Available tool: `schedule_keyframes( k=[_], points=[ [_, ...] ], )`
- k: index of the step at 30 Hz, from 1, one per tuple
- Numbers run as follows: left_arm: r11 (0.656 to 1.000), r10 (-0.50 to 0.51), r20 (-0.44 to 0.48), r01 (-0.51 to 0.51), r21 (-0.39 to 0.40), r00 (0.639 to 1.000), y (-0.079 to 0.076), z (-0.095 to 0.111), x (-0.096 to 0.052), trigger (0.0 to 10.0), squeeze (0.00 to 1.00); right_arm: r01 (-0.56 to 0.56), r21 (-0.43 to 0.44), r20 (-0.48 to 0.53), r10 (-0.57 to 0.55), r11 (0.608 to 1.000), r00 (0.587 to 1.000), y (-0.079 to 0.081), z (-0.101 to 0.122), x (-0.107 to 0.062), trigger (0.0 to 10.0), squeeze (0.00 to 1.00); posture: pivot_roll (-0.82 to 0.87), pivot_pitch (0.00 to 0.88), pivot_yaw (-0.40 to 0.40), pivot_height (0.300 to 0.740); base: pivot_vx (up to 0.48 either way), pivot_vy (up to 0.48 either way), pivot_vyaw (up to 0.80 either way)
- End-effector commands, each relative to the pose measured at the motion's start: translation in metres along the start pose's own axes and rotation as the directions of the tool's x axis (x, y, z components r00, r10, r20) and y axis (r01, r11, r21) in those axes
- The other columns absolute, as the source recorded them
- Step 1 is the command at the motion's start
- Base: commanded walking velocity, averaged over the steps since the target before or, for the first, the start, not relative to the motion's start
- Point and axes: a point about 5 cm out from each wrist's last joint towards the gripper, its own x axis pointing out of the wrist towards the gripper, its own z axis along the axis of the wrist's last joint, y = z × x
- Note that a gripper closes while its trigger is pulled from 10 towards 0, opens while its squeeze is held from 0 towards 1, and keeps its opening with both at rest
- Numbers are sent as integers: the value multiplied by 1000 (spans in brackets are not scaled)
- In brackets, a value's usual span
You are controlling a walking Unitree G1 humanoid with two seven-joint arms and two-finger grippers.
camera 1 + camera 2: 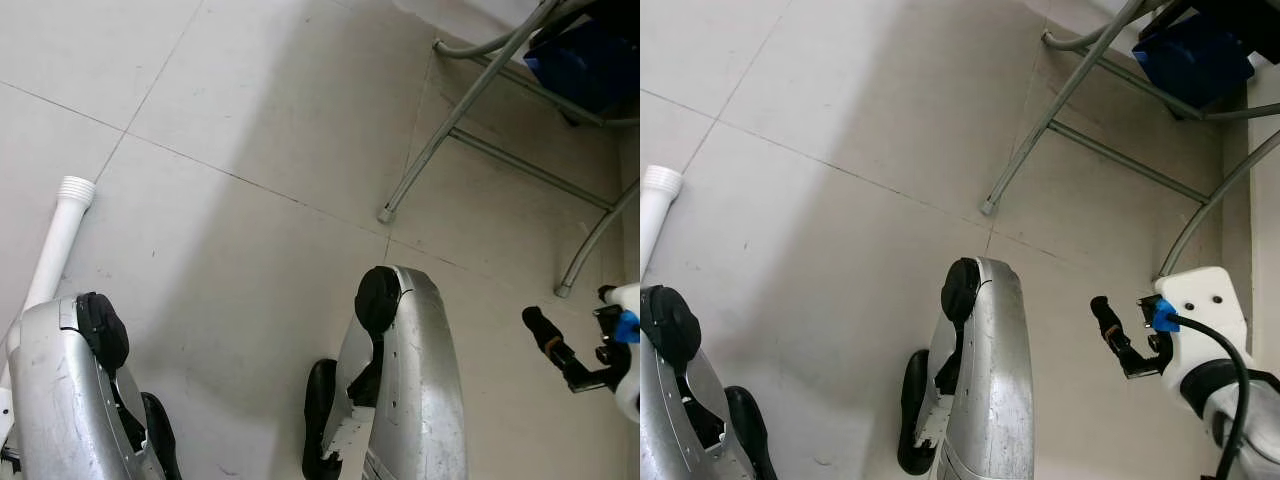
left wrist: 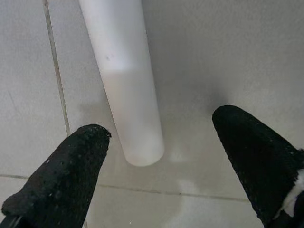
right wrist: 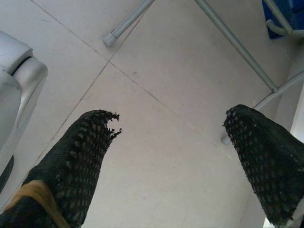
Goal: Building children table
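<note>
Nearest the head camera were the robot's two silver limbs, low in the frame over the floor [image 1: 250, 110] of pale tiles with thin grout lines.

On the left, a white tube [image 1: 55, 245], seemingly a leg for the children's table, lay flat on the floor beside the left silver limb, its ribbed end pointing away from the robot. The left wrist view showed the left end effector [image 2: 161, 156] directly above the tube's plain, smooth end, fingers [image 2: 61, 175] spread wide with one on either side of that end. No contact between fingers and tube was visible; the tube rested on the tile across a grout line.

At centre, the second silver limb carried a black joint cap, with a black foot-like part below it on the floor.

On the right, the right end effector [image 3: 173, 156] was likewise spread wide and held nothing. Its mesh-covered fingers [image 3: 80, 161] pointed at bare tile, with the capped foot of a grey metal chair frame [image 1: 470, 100] beyond them. That frame stood at the upper right of the head views, its thin legs and crossbars on the floor. A dark blue object [image 1: 1185, 55] sat among the frame's upper bars; its nature could not be determined. At the far right edge, a white housing [image 1: 1200, 320] with a blue connector and black cable carried a short black part.
</note>
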Motion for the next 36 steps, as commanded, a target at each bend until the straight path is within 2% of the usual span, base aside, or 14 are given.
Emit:
schedule_keyframes(
  k=[1, 24, 29, 36],
  points=[
    [999, -27, -93, 29, 21, 995, -6, -25, -8, 10000, 0, 24, 9, -39, -23, 1000, 999, -6, -6, -4, 10000, 0, -305, 564, -296, 300, 0, 0, 0],
    [998, 30, -116, -23, 63, 993, 1, -26, -9, 10000, 0, 13, 18, -32, -13, 1000, 999, -5, -4, -6, 10000, 0, -316, 579, -305, 300, 0, 0, 0],
    [993, 103, -120, -95, 71, 987, 9, -28, -11, 10000, 0, 14, 24, -25, -14, 1000, 1000, -5, -3, -6, 10000, 0, -321, 583, -305, 300, 0, 0, 0],
    [992, 112, -106, -106, 64, 988, 10, -25, -10, 10000, 0, 14, 27, -17, -14, 1000, 1000, -5, -2, -6, 10000, 0, -321, 581, -306, 300, 0, 0, 0]
  ],
)
